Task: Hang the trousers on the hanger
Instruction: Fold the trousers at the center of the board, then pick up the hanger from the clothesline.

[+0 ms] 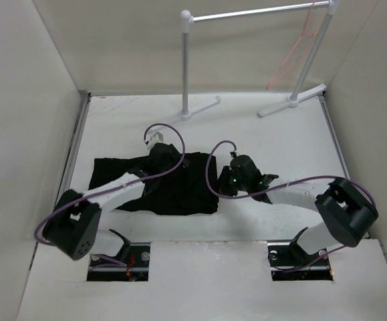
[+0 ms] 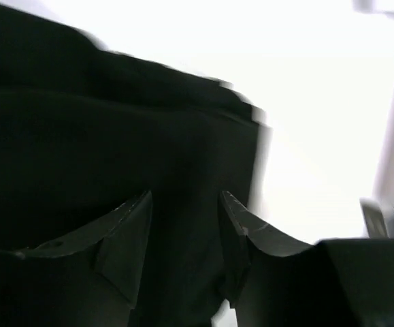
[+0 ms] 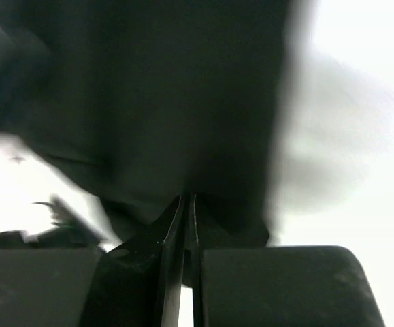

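Observation:
The black trousers (image 1: 180,197) lie spread flat on the white table, left of centre. My left gripper (image 1: 170,160) sits over their upper middle. In the left wrist view its jaws (image 2: 185,197) stand apart, with dark cloth (image 2: 115,136) under and behind the gap. My right gripper (image 1: 221,183) is at the trousers' right edge. Its jaws (image 3: 185,197) are pressed almost together, with black fabric (image 3: 183,102) beyond the tips. The pink-orange wire hanger (image 1: 293,57) hangs from the right end of the rack, far from both grippers.
The white and grey tube rack (image 1: 246,13) stands at the back of the table, its feet (image 1: 203,107) pointing forward. White walls enclose the table on the left, right and back. Purple cables (image 1: 210,167) loop above both wrists.

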Robot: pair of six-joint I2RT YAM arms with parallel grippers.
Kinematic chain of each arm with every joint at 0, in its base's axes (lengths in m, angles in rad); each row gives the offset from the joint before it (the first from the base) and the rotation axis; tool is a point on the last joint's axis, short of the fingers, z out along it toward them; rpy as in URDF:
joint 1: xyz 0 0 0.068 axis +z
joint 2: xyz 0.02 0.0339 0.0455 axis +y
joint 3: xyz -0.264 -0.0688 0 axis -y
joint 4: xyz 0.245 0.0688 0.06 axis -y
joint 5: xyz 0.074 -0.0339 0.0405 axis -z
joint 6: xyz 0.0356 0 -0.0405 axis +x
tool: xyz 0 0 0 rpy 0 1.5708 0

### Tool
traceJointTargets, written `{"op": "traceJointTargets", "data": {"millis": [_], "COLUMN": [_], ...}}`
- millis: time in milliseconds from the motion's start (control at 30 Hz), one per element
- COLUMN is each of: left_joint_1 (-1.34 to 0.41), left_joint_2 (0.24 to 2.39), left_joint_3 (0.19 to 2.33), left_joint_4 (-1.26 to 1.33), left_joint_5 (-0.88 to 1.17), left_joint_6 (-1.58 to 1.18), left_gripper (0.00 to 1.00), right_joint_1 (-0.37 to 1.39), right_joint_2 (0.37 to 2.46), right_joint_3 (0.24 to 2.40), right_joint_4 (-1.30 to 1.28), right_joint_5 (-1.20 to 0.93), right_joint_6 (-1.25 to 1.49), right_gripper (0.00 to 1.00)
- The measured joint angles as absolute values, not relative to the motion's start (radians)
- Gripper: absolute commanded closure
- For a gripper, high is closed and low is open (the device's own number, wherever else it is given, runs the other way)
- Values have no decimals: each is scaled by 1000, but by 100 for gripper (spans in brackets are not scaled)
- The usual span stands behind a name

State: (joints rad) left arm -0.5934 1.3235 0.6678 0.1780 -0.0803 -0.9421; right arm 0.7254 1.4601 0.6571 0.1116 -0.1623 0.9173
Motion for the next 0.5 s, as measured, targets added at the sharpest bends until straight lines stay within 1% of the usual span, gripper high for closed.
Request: {"op": "traceJointTargets", "data": {"millis": [67, 133, 167, 200, 233, 300, 367, 433, 500], "left_joint_1": [-549, -510, -496, -485, -481, -485, -492, -497, -505], "left_joint_2": [1410, 1471, 1486, 1490, 1487, 1459, 1400, 1315, 1223], "left_joint_3": [663, 653, 647, 641, 635, 631, 630, 631, 637], "left_joint_4": [200, 215, 219, 220, 221, 220, 208, 186, 151], "left_joint_5": [-69, -54, -49, -43, -38, -31, -28, -28, -27], "left_joint_6": [-933, -925, -924, -924, -923, -919, -915, -911, -905], "left_gripper": [62, 63, 62, 61, 59, 49, 37, 27, 21], "right_joint_1": [727, 726, 725, 727, 728, 732, 735, 735, 731], "right_joint_2": [1497, 1515, 1515, 1511, 1504, 1474, 1412, 1313, 1204], "right_joint_3": [621, 599, 593, 593, 593, 593, 595, 607, 649], "right_joint_4": [111, 117, 123, 125, 127, 112, 73, -5, -100], "right_joint_5": [-146, -130, -126, -123, -120, -116, -112, -112, -110], "right_joint_6": [933, 948, 955, 958, 960, 965, 963, 957, 937], "right_gripper": [89, 88, 85, 79, 70, 52, 41, 35, 34]}}
